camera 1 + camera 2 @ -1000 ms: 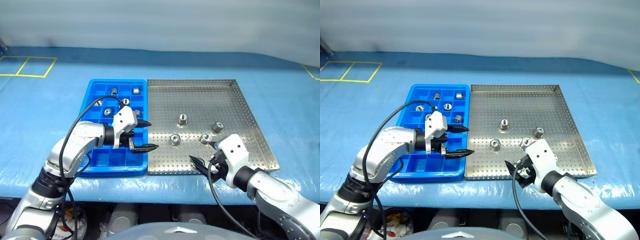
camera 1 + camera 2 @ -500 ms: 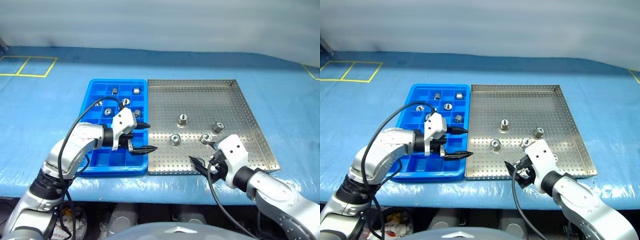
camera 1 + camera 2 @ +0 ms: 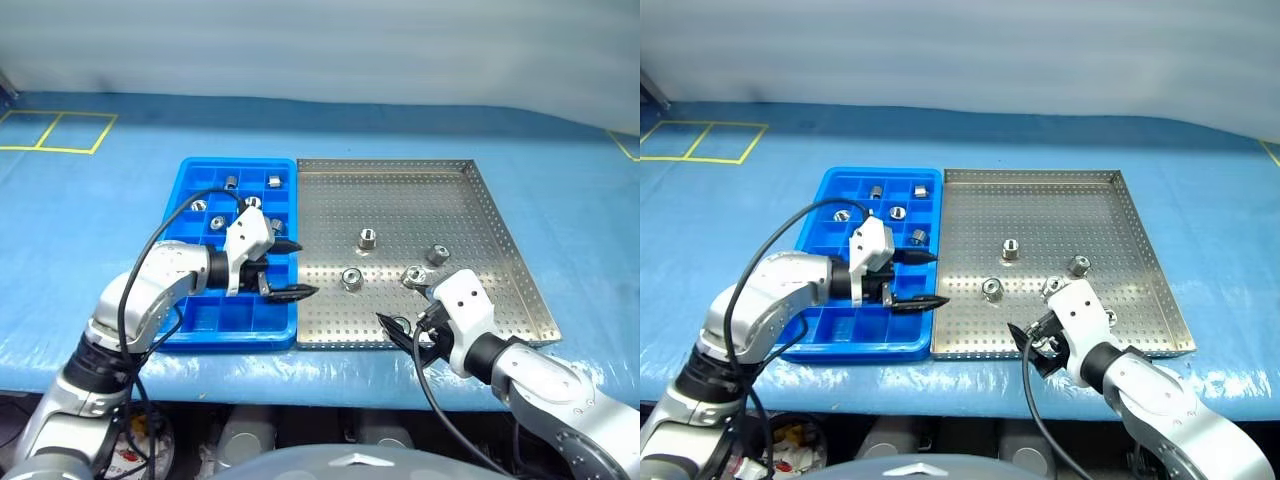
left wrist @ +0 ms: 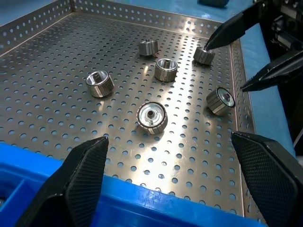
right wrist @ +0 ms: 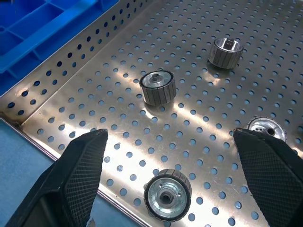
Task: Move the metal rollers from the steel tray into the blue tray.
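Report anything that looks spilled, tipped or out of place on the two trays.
Nothing spilled. One roller in the steel tray lies tipped on its side near the rim, while roller beside it sits flat. The blue tray sits flush against the steel one.

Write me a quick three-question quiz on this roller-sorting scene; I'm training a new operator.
1. True or false: the left gripper has a roller pinched in its fingers.
2. Where is the blue tray relative to the steel tray? A) beside it, on the robot's left. B) beside it, on the robot's right. C) stacked on top of it.
3. Fill in: the right gripper hangs by the near rim of the ___ tray, where metal rollers still lie.

Key: 1. False; its fingers are open and empty. 2. A. 3. steel.
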`<state>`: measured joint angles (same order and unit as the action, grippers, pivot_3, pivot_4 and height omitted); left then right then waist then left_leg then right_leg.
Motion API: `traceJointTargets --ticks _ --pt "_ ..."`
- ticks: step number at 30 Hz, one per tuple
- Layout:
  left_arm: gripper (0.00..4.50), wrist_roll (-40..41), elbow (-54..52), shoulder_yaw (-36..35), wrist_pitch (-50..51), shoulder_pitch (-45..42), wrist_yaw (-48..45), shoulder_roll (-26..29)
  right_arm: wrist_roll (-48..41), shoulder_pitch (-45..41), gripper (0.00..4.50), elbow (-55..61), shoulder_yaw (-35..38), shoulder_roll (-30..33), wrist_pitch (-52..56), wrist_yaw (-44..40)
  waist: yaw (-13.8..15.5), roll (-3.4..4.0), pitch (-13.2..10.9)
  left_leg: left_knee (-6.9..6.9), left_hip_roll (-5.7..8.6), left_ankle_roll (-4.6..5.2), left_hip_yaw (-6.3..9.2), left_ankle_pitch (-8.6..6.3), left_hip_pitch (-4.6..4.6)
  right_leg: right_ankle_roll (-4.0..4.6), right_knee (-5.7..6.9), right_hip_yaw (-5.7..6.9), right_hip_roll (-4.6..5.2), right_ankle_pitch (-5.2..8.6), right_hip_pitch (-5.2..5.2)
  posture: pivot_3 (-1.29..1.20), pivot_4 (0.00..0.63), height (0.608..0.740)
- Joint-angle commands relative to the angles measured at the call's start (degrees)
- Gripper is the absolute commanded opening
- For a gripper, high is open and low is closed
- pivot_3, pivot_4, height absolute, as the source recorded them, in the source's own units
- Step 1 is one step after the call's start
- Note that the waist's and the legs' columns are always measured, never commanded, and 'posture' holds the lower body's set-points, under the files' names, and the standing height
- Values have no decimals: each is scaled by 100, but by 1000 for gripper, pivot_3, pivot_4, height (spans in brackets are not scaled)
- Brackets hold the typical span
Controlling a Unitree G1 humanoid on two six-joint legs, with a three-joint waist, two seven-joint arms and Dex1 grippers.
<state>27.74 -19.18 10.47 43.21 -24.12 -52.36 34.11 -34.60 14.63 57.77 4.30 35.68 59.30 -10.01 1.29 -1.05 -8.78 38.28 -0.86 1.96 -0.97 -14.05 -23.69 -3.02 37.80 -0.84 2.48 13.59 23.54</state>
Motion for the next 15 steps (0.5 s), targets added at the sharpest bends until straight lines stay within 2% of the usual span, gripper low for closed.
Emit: traceJointTargets --ticks 1,4,8,11,15 --pt "4500 69 -13 52 253 -571 100 -151 60 -85 4476 202 -36 -60 -106 4 -2 1 1 0 2 1 -1 1 0 -3 0 -1 0 -2 -1 64 150 740" --pt "4500 -136 338 399 330 -1079 144 -372 120 -135 4476 174 -98 -115 -140 22 0 0 1 1 8 3 -3 1 1 -9 -1 -3 0 -5 -2 64 150 740" --pt "4500 -626 1410 915 37 -1933 283 -1059 233 -171 4476 175 -144 -241 -163 109 16 -1 1 3 28 7 -1 2 -2 -15 -3 -3 1 -9 -3 50 150 740" --pt "4500 -938 1998 1022 -299 -2263 324 -1352 295 -155 4476 199 -163 -301 -159 121 -2 -1 0 7 36 9 -2 2 -7 -16 -4 -4 1 -10 -1 38 150 740" --pt "4500 -1317 3519 1046 -741 -2887 574 -2084 331 -14 4476 223 -177 -332 -289 236 -23 -2 0 5 37 12 -2 0 -9 -33 -3 -5 1 -25 3 17 150 740"
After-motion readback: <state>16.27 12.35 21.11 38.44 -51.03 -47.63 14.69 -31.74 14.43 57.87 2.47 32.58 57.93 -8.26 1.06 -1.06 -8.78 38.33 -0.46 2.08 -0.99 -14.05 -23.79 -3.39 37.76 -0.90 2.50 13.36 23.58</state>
